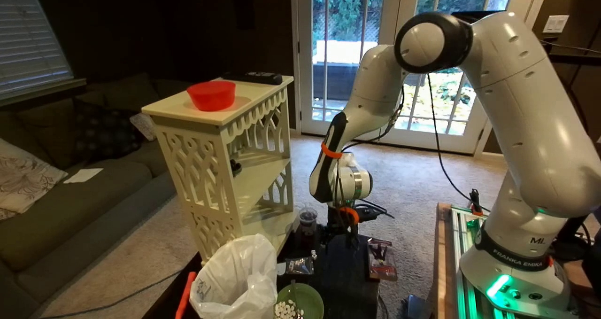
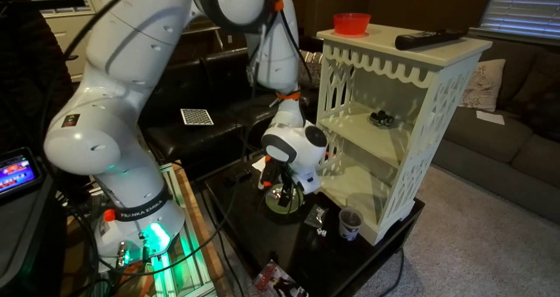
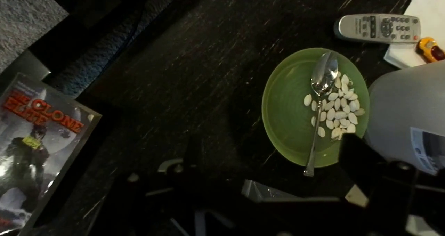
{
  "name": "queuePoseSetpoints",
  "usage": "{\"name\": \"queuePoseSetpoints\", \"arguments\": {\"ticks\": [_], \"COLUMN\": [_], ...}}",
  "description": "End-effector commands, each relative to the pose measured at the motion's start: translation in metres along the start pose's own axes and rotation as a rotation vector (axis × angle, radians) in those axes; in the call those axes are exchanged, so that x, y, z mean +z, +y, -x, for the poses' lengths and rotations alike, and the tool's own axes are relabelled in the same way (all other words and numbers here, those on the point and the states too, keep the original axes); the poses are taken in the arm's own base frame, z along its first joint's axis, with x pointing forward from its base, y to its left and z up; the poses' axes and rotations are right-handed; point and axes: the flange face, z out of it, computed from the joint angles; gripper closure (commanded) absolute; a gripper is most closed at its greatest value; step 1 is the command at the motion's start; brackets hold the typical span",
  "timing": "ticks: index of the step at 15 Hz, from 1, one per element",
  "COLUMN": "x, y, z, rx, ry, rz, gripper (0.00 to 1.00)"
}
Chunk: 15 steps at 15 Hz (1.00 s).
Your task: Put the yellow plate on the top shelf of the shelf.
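Observation:
The yellow plate (image 3: 286, 107) looks yellow-green and lies on the dark table, holding a metal spoon and several white seeds. It also shows at the bottom of an exterior view (image 1: 309, 300) and partly behind the gripper in an exterior view (image 2: 274, 207). My gripper (image 3: 273, 144) is open and empty. Its dark fingers stand wide apart above the table; in the wrist view the right fingertip overlaps the plate's lower right edge. The gripper also shows in both exterior views (image 1: 350, 239) (image 2: 286, 194). The cream-white shelf (image 1: 256, 91) (image 2: 385, 36) stands on the table.
On the top shelf are a red bowl (image 1: 211, 96) and a black remote (image 2: 420, 39). A black object (image 2: 381, 118) sits on the middle shelf. A white plastic bag (image 1: 239, 281) stands beside the plate. A cup (image 2: 350, 222), silver remote (image 3: 379, 28) and printed case (image 3: 38, 142) lie around.

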Motion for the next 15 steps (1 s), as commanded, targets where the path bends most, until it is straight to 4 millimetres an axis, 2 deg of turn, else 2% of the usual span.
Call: {"name": "queuePoseSetpoints", "arguments": {"ticks": [1,2,4,5,8,12,13,15], "x": [0.068,0.079,0.096,0.081,0.096,0.101,0.1,0.101], "y": [-0.002,-0.006,0.005,-0.003,0.014,-0.007,-0.012,-0.024], "z": [-0.015,-0.021,-0.013,-0.006,-0.013,-0.022,-0.019,0.004], "rx": [-0.014,-0.019,-0.09,-0.065,-0.078,0.102,0.137,0.201], "ry": [0.026,0.008,-0.024,-0.025,-0.04,0.093,0.135,0.197], "rz": [-0.126,-0.199,-0.252,-0.178,-0.243,-0.19,-0.166,-0.095], "gripper": [0.0,0.0,0.0,0.0,0.0,0.0,0.0,0.0]}}
